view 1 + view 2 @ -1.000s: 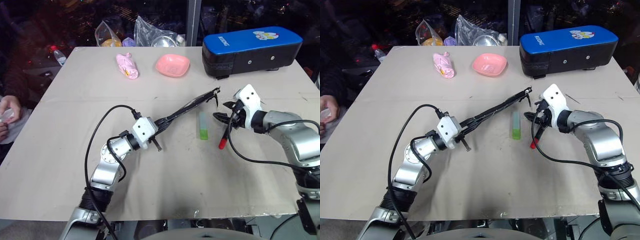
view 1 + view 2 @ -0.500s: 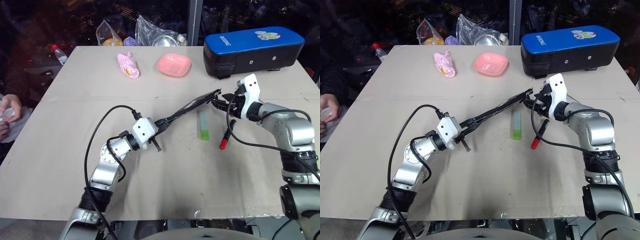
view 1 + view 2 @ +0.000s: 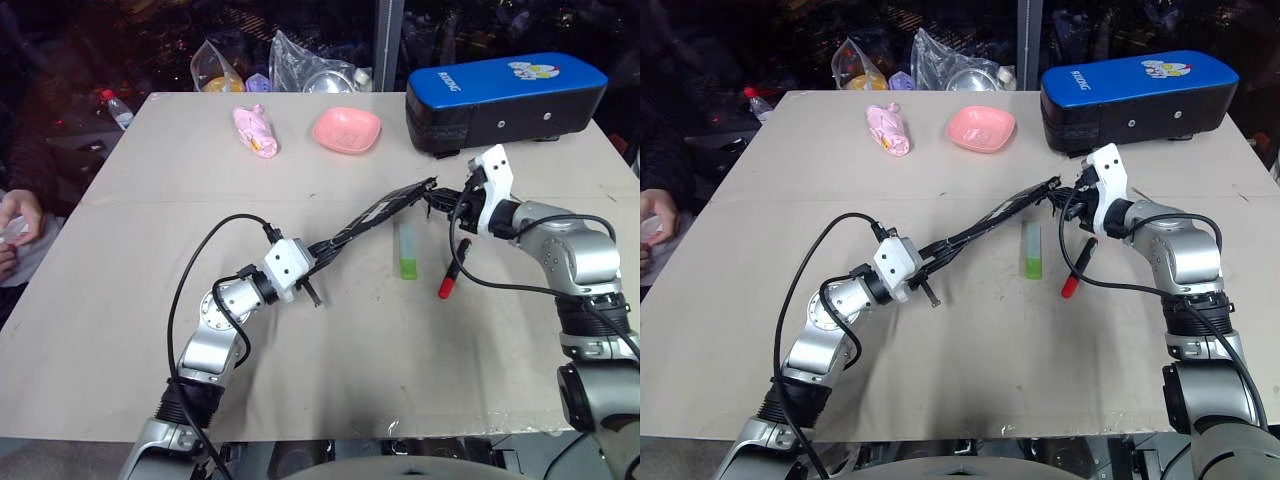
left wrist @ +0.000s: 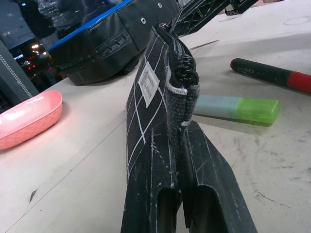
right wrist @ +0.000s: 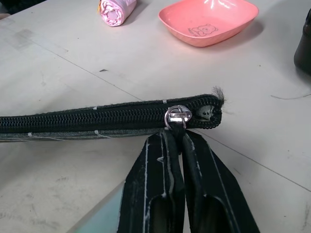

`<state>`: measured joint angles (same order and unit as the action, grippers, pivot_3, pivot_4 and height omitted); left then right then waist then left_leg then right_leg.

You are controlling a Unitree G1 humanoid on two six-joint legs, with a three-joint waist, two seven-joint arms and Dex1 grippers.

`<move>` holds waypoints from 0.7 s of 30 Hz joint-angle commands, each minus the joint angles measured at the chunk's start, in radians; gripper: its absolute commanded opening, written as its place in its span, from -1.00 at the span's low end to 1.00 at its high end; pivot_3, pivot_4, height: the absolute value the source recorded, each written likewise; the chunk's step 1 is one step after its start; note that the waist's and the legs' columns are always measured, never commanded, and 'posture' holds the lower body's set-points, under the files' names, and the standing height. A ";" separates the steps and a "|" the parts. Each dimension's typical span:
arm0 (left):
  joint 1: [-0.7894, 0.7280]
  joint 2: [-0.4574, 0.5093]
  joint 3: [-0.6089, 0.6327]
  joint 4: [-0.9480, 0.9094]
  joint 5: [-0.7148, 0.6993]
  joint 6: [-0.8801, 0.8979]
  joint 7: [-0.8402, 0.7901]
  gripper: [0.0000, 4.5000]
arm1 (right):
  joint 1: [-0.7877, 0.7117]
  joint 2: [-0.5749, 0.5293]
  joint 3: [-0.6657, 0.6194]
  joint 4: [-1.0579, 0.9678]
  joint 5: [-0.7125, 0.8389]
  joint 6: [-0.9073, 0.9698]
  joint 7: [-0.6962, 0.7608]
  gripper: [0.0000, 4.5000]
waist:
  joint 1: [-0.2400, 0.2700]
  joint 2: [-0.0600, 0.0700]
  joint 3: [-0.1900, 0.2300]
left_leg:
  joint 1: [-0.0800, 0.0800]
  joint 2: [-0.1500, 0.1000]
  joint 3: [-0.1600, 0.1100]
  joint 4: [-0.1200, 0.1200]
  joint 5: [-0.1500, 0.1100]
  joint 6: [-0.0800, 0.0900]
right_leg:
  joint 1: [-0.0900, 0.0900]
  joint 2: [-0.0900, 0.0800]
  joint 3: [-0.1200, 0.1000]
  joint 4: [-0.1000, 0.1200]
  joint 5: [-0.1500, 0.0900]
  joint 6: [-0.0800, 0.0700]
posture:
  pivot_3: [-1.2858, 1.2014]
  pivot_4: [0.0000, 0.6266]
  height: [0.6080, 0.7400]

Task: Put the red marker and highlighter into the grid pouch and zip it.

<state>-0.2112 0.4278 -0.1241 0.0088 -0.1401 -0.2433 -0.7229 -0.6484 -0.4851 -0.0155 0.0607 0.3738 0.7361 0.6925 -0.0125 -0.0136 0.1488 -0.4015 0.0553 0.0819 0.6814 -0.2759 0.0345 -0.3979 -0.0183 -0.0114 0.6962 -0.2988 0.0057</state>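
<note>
Black grid pouch (image 3: 375, 215) hangs above the counter (image 3: 150, 200) between both grippers: left gripper (image 4: 182, 145) clamps one end, right gripper (image 5: 176, 138) pinches the zipper pull (image 5: 177, 116).

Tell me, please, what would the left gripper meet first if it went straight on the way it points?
Probably the right gripper, shut on the zipper pull at the far end of the grid pouch the left gripper holds; depth is uncertain.

Table (image 3: 130, 300) with highlighter (image 3: 406, 251), red marker (image 3: 452, 275)
</note>
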 commanded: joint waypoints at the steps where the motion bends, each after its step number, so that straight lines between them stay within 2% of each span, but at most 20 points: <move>1: -0.001 0.003 0.011 -0.055 -0.001 0.006 0.008 -1.00 | 0.000 -0.019 0.005 -0.059 0.003 -0.013 0.019 -0.96 | 0.000 0.000 0.000 | 0.000 0.000 0.000 0.000 0.000 0.000 | 0.000 0.000 0.000 0.000 0.000 0.000 | 0.03 -0.52 0.64; 8: -0.011 -0.010 0.006 -0.056 0.005 0.017 0.023 -1.00 | 0.031 -0.034 0.074 -0.153 -0.024 -0.009 0.035 -0.96 | 0.000 0.000 0.000 | 0.000 0.000 0.000 0.000 0.000 0.000 | 0.000 0.000 0.000 0.000 0.000 0.000 | 0.03 -0.52 0.64; 21: -0.018 -0.047 0.018 -0.062 0.023 0.037 0.099 -1.00 | 0.032 -0.007 0.092 -0.243 -0.003 0.044 0.028 -0.96 | 0.000 0.000 0.000 | 0.000 0.000 0.000 0.000 0.000 0.000 | -0.001 0.000 0.000 0.000 0.000 0.000 | 0.03 -0.52 0.64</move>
<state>-0.2132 0.3940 -0.1218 -0.0049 -0.1197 -0.2066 -0.6487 -0.6099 -0.5004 0.0745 -0.1276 0.3442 0.7808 0.7127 -0.0122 -0.0137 0.1490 -0.4018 0.0554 0.0817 0.6811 -0.2760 0.0346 -0.3985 -0.0185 -0.0114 0.6962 -0.2988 0.0057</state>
